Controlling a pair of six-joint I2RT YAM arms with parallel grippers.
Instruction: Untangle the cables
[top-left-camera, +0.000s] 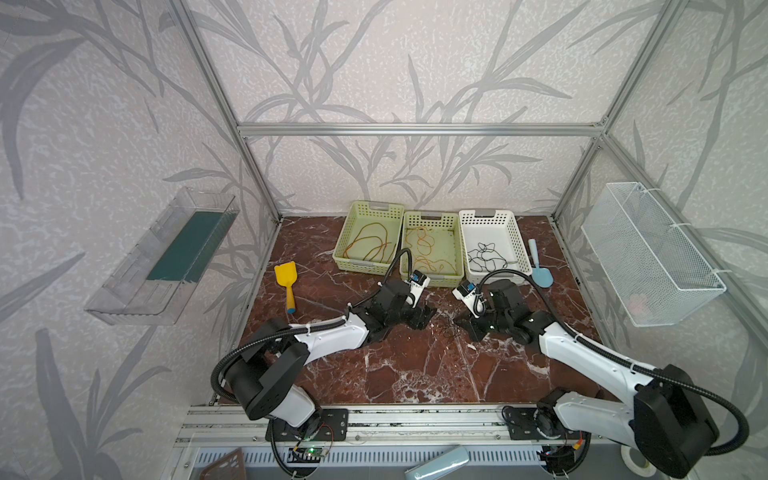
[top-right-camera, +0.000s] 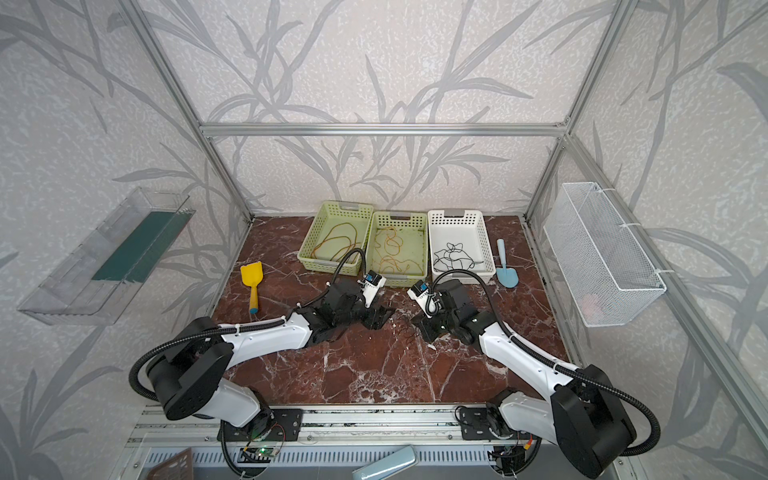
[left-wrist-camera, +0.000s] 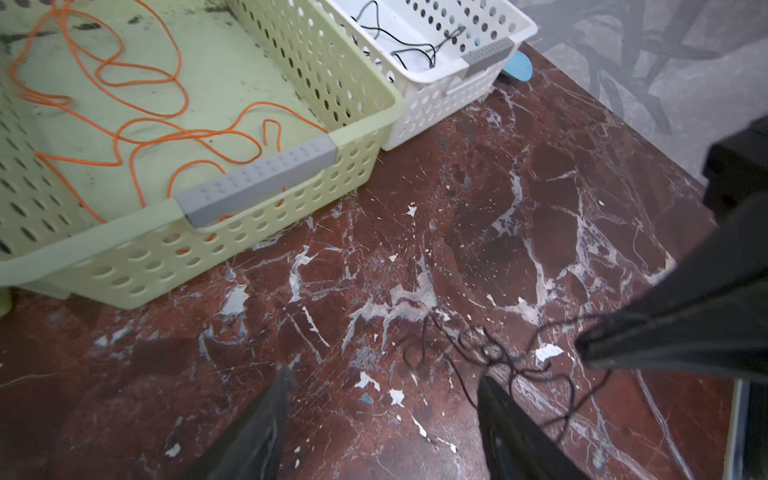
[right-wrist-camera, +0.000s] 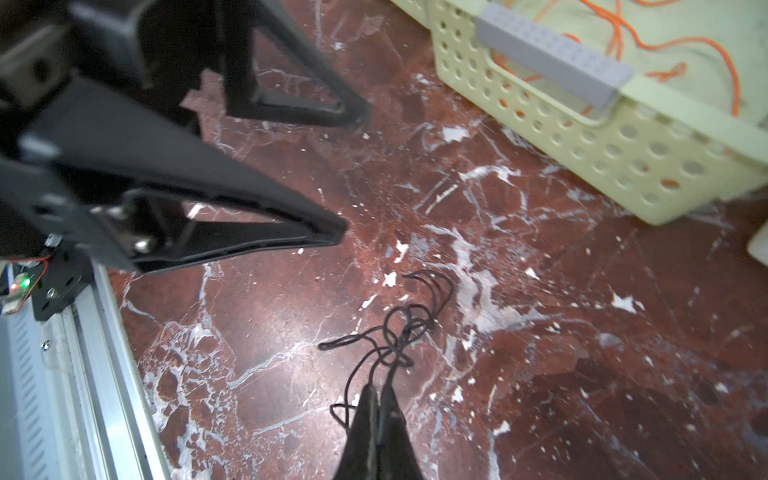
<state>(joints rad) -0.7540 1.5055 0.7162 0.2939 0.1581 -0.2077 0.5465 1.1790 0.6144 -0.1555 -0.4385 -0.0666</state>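
Currently R gripper (right-wrist-camera: 379, 388) nips dark cable (right-wrist-camera: 399, 332), L gripper (left-wrist-camera: 384, 378) spread

I'm driving this rig in a robotics lab cell, not a lived-in room. A bare aluminium frame (top-left-camera: 415, 129) boxes the space in, and its walls (top-left-camera: 374, 62) are flat panels printed with grey leaves, like a stage backdrop. My two arms (top-left-camera: 328, 332) are bolted to a metal rail (top-left-camera: 415, 419) along the front, next to an exposed circuit board (top-left-camera: 309, 452) with a green light on. The table (top-left-camera: 415, 365) is a red marble-look slab.
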